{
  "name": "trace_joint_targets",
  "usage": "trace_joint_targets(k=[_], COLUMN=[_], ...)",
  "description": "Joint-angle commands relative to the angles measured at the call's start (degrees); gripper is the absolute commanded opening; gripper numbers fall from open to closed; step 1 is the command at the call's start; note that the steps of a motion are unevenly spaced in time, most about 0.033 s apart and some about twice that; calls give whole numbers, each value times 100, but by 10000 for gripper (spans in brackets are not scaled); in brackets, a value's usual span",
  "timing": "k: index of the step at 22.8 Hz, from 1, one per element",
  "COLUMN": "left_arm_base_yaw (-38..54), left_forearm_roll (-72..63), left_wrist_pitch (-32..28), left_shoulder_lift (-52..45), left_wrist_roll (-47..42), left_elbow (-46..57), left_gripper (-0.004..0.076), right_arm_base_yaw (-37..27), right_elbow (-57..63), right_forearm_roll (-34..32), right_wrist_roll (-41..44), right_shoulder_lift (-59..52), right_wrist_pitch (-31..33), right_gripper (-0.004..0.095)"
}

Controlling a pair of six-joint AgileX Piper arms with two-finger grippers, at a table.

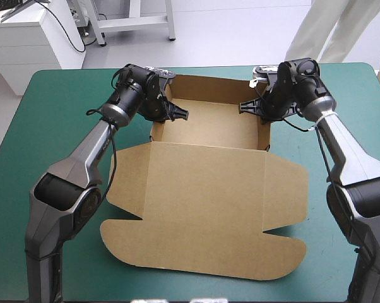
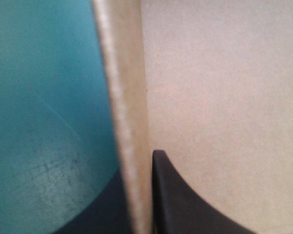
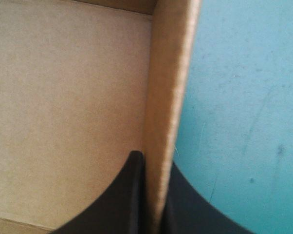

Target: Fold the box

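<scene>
The brown box (image 1: pixel 202 202) lies mid-table as an open tray (image 1: pixel 209 126) at the far side, with its wide lid flat toward the near edge. My left gripper (image 1: pixel 171 112) is shut on the tray's left wall. In the left wrist view that wall (image 2: pixel 127 122) runs on edge between the two black fingers (image 2: pixel 185 209) of the left gripper (image 2: pixel 137 187). My right gripper (image 1: pixel 254 108) is shut on the right wall. In the right wrist view this wall (image 3: pixel 168 87) passes between the right gripper's (image 3: pixel 156 163) fingers (image 3: pixel 122 200), one inside the tray, one outside.
Teal-green cover (image 1: pixel 51 126) shows to the left and right of the box. The lid's rounded flaps reach close to the table's near edge. A white cabinet (image 1: pixel 26 38) stands beyond the far left corner.
</scene>
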Motion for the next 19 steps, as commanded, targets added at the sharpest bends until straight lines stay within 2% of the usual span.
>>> trace_joint_targets(k=[1,9,17,19], left_arm_base_yaw=[-63,-63,-52,-53], left_forearm_roll=[-279,-448,-347,-230], left_wrist_pitch=[177,98,-22,-15], left_shoulder_lift=[-184,327,382,356], left_wrist_roll=[284,284,309,235], left_elbow=[-123,-123,-123,-123], left_gripper=[-32,-32,-32,-31], right_arm_base_yaw=[72,72,72,72], right_elbow=[-176,-165,-175,-173], right_forearm_roll=[396,435,411,411], right_wrist_roll=[-393,-352,-366,-406], right_shoulder_lift=[-150,156,349,297], right_wrist_pitch=[68,80,80,80], right_gripper=[-16,-16,-15,24])
